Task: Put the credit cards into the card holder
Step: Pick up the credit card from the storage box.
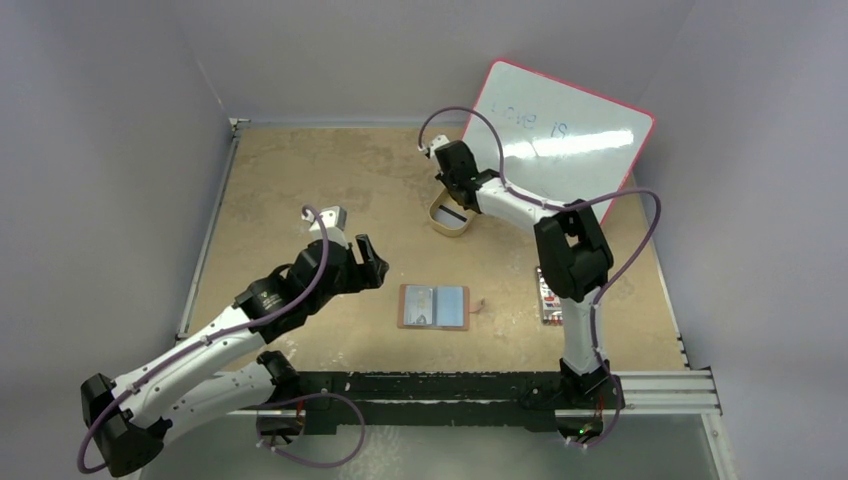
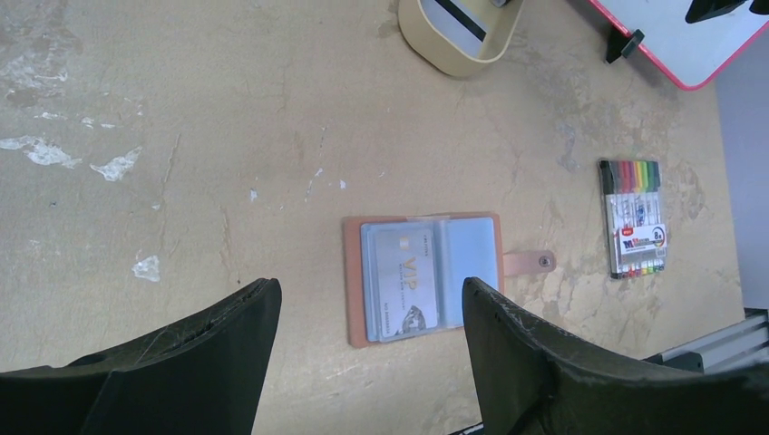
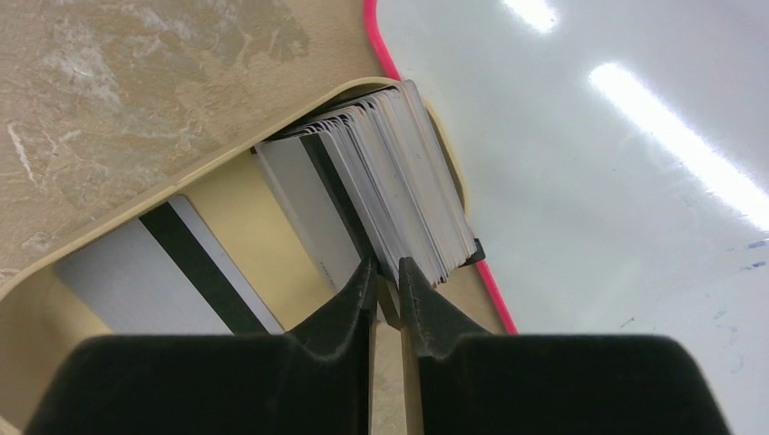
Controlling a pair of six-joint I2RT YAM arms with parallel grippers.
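Whitish plastic credit cards [image 3: 408, 181] in a tan oval tray [image 3: 254, 245] are just at the fingertips of the right claw [image 3: 387, 267]; left claw [image 2: 370, 288] released.

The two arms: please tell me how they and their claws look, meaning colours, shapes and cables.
Both the left arm and the right arm have white links joined by bulky black joints. A thin purple cable runs along each in loose loops. The left claw and right claw each have two black, wedge-shaped fingers.
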